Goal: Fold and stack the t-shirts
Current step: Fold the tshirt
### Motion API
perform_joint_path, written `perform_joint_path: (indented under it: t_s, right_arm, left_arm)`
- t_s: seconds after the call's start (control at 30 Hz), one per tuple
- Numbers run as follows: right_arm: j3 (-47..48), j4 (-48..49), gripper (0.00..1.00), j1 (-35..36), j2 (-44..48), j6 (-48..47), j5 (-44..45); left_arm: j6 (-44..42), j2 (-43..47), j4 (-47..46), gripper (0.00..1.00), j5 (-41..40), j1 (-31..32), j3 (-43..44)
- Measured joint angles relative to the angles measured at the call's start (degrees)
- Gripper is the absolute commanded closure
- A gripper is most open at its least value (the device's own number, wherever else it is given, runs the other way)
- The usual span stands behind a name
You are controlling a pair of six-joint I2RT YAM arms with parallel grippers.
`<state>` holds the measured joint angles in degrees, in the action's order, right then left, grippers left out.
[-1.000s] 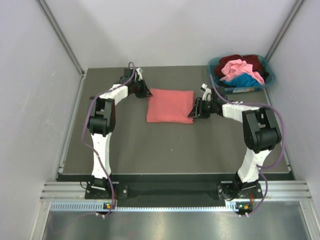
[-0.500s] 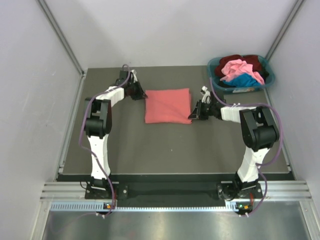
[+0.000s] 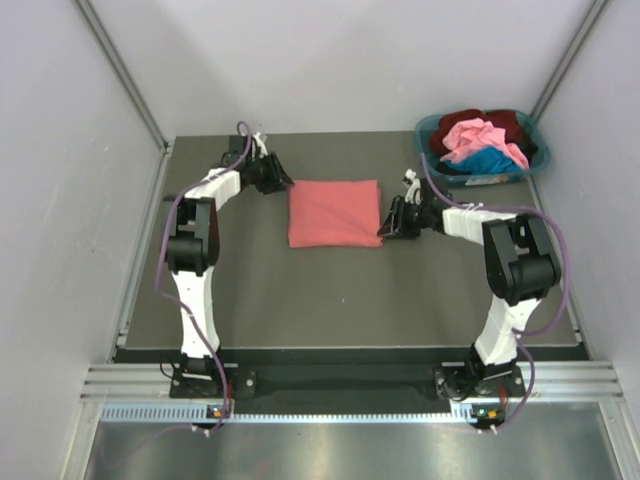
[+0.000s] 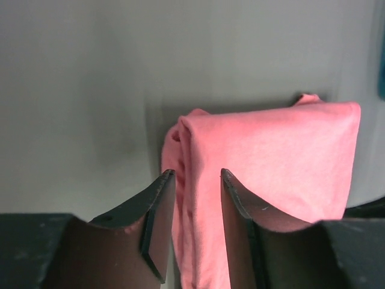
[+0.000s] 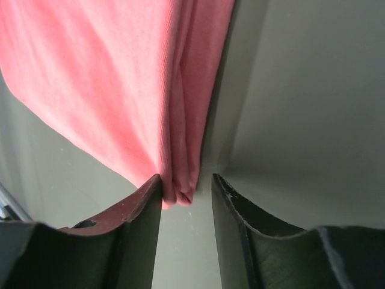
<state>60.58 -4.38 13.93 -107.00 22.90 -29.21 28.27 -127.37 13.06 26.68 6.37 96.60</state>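
Note:
The salmon-red t-shirt (image 3: 334, 212) lies folded into a rectangle on the dark table. My left gripper (image 3: 283, 183) is at its far left corner. In the left wrist view this gripper (image 4: 195, 177) is open, with the shirt's folded edge (image 4: 271, 156) lying in the gap. My right gripper (image 3: 385, 229) is at the shirt's near right corner. In the right wrist view it (image 5: 187, 180) is open, and the shirt's corner (image 5: 180, 180) touches the left finger with bare table beside it. Pink (image 3: 475, 133), dark maroon (image 3: 510, 122) and blue (image 3: 487, 160) shirts lie heaped in the basket.
The teal plastic basket (image 3: 535, 160) stands at the far right corner of the table (image 3: 330, 290). White walls close in the left, back and right sides. A metal rail (image 3: 350, 382) runs along the near edge by the arm bases.
The folded shirt has shifted only very slightly to the left. My left gripper has moved slightly left; my right gripper stays at the near right corner.

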Motion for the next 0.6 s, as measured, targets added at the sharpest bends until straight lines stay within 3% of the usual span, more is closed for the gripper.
perform_joint_path:
  t_s: [0.17,0.27,0.47,0.6]
  right_arm:
    - [5.60,-7.15,0.79,0.00,2.08,-2.34,3.52]
    - [11.04,-9.73,0.85,0.00,2.32,-3.04,3.52]
    - [23.98,-9.92,0.86,0.00,-1.01,-3.63,-2.29]
    - [29.40,-8.39,0.85,0.00,-8.13,-3.32,-6.10]
  left_arm:
    - [-2.10,1.46,4.98,0.59,-4.31,-0.13,2.05]
    - [-2.95,5.01,7.69,0.59,-5.62,0.00,1.42]
    - [0.11,16.35,2.27,0.60,1.64,0.74,-8.28]
    - [3.63,17.44,-2.82,0.60,6.08,1.40,-15.15]
